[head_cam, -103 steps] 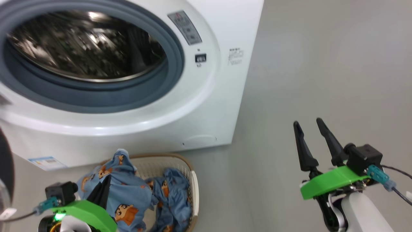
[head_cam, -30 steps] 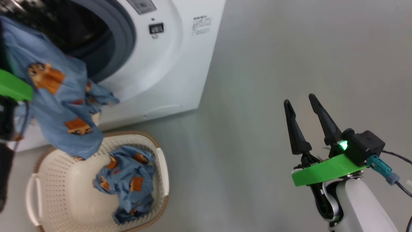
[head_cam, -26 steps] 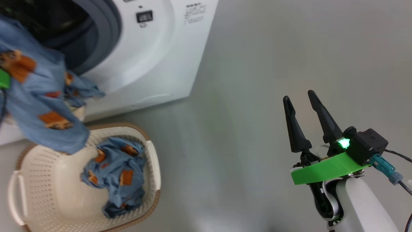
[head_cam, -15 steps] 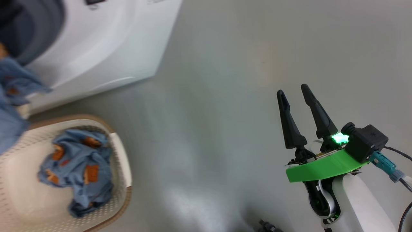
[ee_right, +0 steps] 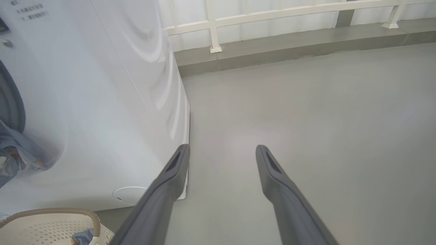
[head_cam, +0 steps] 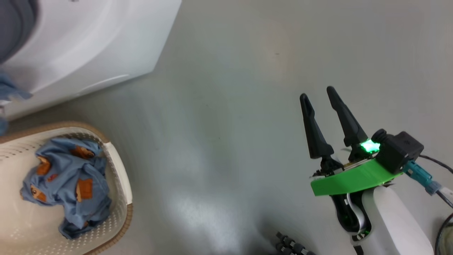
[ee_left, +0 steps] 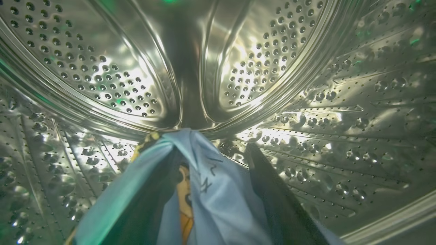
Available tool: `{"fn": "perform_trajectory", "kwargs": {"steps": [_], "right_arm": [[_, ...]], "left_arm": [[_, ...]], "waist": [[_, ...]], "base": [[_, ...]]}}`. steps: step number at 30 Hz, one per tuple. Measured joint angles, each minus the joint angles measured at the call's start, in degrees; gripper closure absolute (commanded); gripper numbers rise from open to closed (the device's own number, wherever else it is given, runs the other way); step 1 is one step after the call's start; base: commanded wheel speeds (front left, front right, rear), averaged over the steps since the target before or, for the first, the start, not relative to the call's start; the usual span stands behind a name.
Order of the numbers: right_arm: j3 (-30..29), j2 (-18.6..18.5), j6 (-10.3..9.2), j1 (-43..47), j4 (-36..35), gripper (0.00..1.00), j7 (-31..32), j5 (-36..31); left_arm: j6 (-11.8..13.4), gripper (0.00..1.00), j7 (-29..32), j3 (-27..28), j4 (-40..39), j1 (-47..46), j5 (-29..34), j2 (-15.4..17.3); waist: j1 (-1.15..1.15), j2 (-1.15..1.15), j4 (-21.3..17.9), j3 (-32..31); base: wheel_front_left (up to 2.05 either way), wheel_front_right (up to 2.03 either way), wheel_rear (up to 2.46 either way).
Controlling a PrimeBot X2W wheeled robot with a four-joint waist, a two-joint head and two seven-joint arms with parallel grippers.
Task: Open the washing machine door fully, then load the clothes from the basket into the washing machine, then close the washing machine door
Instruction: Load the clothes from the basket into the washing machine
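left end effector [ee_left: 214, 148], fingers apart deep in the perforated steel drum [ee_left: 102, 75] of the white front-loading washing machine [head_cam: 88, 46], so the light blue printed garment [ee_left: 221, 200] draped on it can drop; second garment [head_cam: 67, 184] lies in the cream perforated basket [head_cam: 118, 170]; right end effector [head_cam: 317, 92], fingers apart, is parked clear over the grey floor [head_cam: 230, 106].

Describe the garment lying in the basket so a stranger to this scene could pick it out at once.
Find the big white washing machine at the head view's upper left; on the grey floor before it stands a cream perforated basket with a brown rim. The crumpled light blue garment with orange-brown cartoon prints lies inside it, unlike the other garment, inside the steel drum.
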Motion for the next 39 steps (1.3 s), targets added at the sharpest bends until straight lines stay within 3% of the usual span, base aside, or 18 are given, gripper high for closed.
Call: {"fn": "perform_trajectory", "kwargs": {"steps": [9, 39], "right_arm": [[-0.6, 0.0, 0.0, -0.7, 3.1, 0.0, 0.0, -1.2], [-4.3, -0.5, 0.0, 4.7, 11.1, 0.0, 0.0, -3.5]], "left_arm": [[0.0, 0.0, 0.0, 2.7, -1.1, 9.1, -0.2, -4.7], [-0.1, 0.0, 0.0, 11.0, -24.7, 48.7, 6.9, -15.5]], "waist": [[0.0, 0.0, 2.6, -6.4], [0.0, 0.0, 13.1, -29.7]], "base": [[0.0, 0.0, 0.0], [0.0, 0.0, 0.0]]}}
